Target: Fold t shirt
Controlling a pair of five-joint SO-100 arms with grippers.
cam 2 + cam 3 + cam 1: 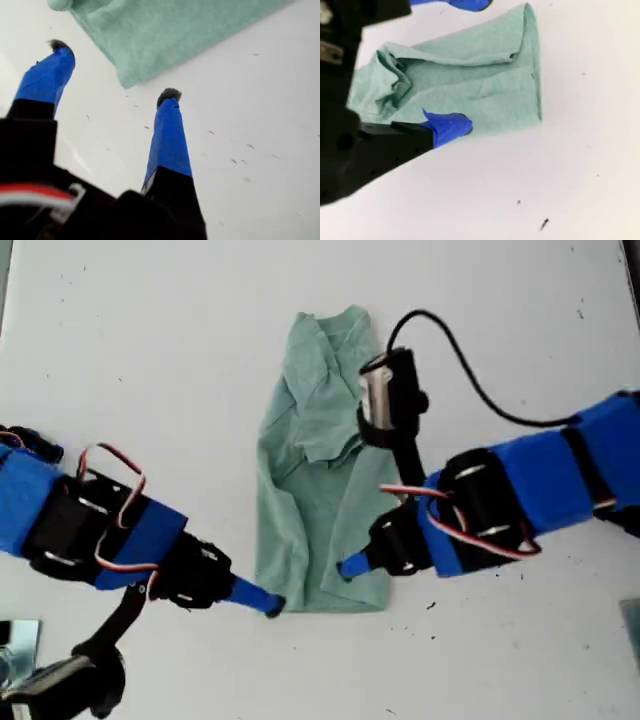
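Note:
The pale green t shirt (315, 470) lies on the white table as a long narrow strip, bunched at its far end and with its hem toward the near edge. My first gripper (268, 604) comes in from the exterior view's left. It is open, and its blue-taped fingers (167, 130) hover above the table just short of a hem corner of the shirt (165, 35). My second gripper (350, 566) comes in from the exterior view's right and is open. One of its blue fingertips (451, 126) hovers over the long edge of the shirt (470, 75).
A black cable (470, 370) loops over the table from the second arm's camera block (385, 390), which hangs above the shirt's middle. White tabletop (150, 360) surrounds the cloth. A dark camera mount (60, 685) and a metallic object (15, 640) sit at the exterior view's lower left.

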